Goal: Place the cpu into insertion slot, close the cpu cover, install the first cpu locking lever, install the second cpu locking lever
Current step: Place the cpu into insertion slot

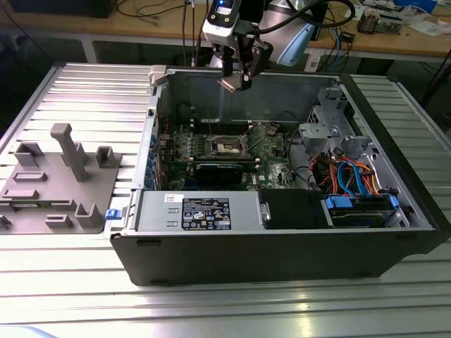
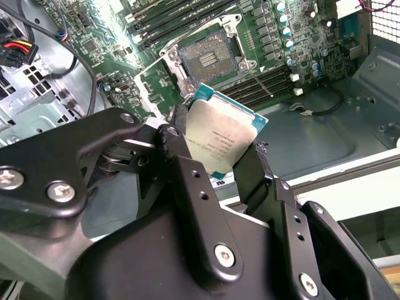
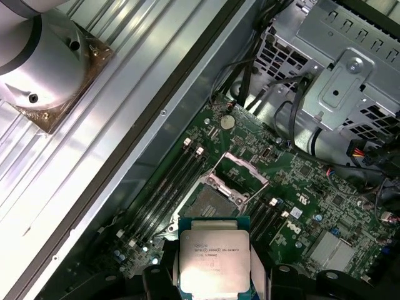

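One cpu (image 2: 223,139) is clamped edge to edge between the two fingers of my gripper (image 2: 219,142), which are closed only as far as the chip's width. In the exterior view I see the gripper hanging above the open computer case (image 1: 282,253), near its far wall, well clear of the green motherboard (image 1: 271,151). Below, the insertion slot (image 3: 211,203) lies bare, with the cpu cover (image 3: 242,170) standing raised at its edge. The case rests on a ribbed metal table (image 1: 70,282).
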Robot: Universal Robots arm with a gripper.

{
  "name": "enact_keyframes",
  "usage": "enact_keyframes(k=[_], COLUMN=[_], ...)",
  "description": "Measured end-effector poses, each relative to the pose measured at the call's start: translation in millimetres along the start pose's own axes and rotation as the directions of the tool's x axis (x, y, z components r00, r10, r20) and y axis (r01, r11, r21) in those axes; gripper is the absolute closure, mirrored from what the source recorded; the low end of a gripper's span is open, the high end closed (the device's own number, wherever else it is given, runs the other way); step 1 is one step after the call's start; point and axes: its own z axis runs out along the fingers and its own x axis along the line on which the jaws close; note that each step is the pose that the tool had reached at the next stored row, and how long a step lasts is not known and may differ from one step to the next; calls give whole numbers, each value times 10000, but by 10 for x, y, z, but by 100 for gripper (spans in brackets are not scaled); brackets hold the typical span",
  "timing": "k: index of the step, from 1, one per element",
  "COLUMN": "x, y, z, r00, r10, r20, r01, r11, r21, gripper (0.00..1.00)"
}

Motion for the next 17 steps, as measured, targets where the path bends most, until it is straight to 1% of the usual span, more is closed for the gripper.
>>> enact_keyframes(k=[13,15,17], x=[0,0,0], y=[0,-1,-1], z=[4,5,7], r00=[10000,9999,9992], r10=[67,162,397], r20=[5,13,33], r01=[-67,-162,-397], r11=[10000,9999,9992], r21=[-2,-4,-9], gripper=[46,46,46])
